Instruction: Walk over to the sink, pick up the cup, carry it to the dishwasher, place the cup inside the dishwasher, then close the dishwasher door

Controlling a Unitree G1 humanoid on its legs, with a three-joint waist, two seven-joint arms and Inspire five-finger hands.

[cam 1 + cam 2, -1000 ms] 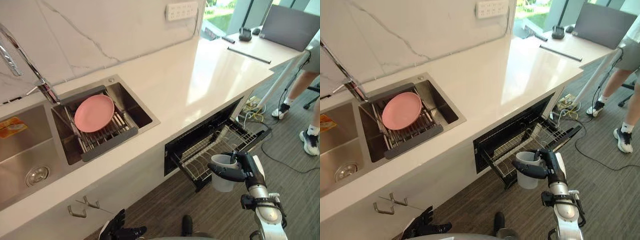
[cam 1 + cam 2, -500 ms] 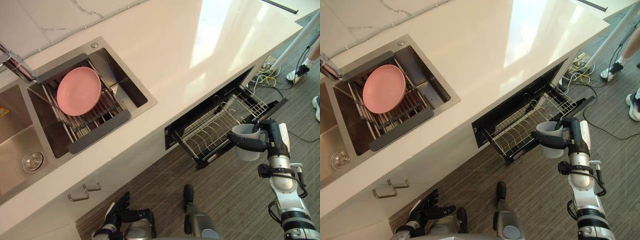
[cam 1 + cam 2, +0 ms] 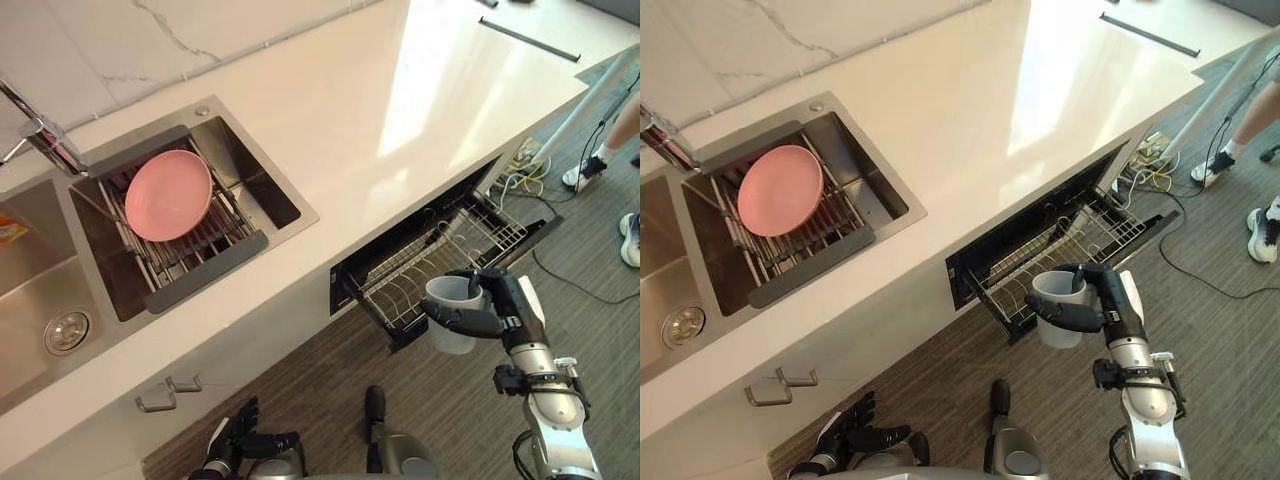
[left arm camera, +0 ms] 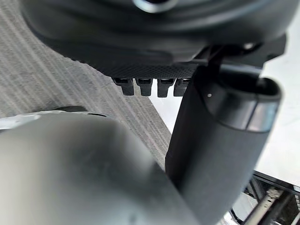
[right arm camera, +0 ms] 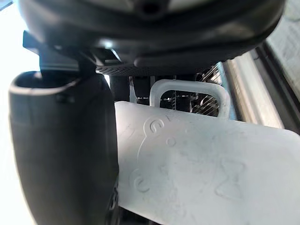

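A pale grey cup (image 3: 453, 313) with a handle hangs upright in the air just in front of the dishwasher's pulled-out wire rack (image 3: 430, 266). My right hand (image 3: 492, 310) is shut on the cup, thumb and fingers curled round its rim and side; in the right wrist view the cup (image 5: 201, 159) lies against the thumb (image 5: 65, 150). The dishwasher (image 3: 1025, 258) sits under the counter, its drawer pulled out and open. My left hand (image 3: 235, 447) hangs low near the floor, fingers relaxed and holding nothing.
A white counter (image 3: 400, 110) runs above the dishwasher. At left a steel sink (image 3: 60, 300) holds a drying rack with a pink plate (image 3: 168, 195), beside a tap (image 3: 40, 130). A person's legs and shoes (image 3: 625, 180) stand at far right, near floor cables (image 3: 525, 170).
The camera has shifted. My right hand with the cup has barely moved. The left hand stays low.
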